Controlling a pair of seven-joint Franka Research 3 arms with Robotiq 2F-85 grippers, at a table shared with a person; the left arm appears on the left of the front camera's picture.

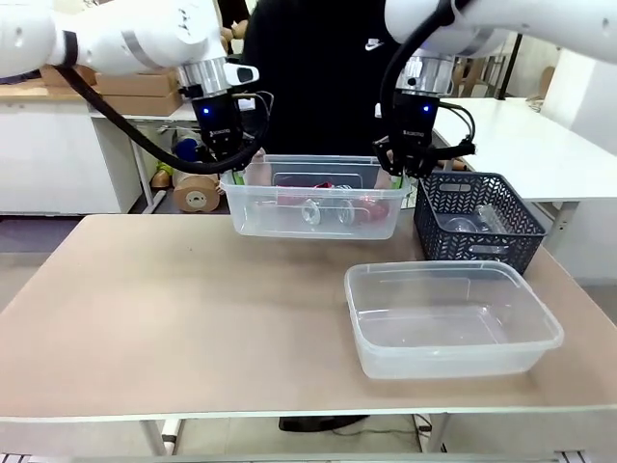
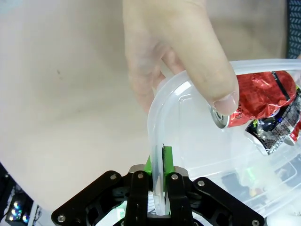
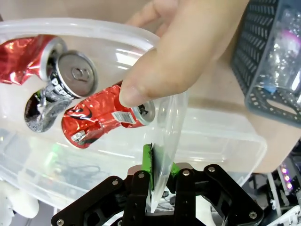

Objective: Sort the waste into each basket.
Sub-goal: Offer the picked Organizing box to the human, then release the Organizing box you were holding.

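The left gripper (image 2: 159,160) is pinched on one end rim of the clear tub (image 1: 253,218), and the right gripper (image 3: 160,165) is pinched on the opposite rim. Crushed red and silver cans (image 3: 101,122) lie inside, just beyond both grippers. A person's hand (image 2: 178,61) grips each rim too. The tub is held up above the far side of the surface (image 1: 174,309), beside the dark basket (image 1: 463,253) and behind an empty tub (image 1: 434,268).

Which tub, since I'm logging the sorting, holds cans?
The far tub, clamped at both ends by the left gripper and right gripper, holds crushed cans; the near tub is empty.
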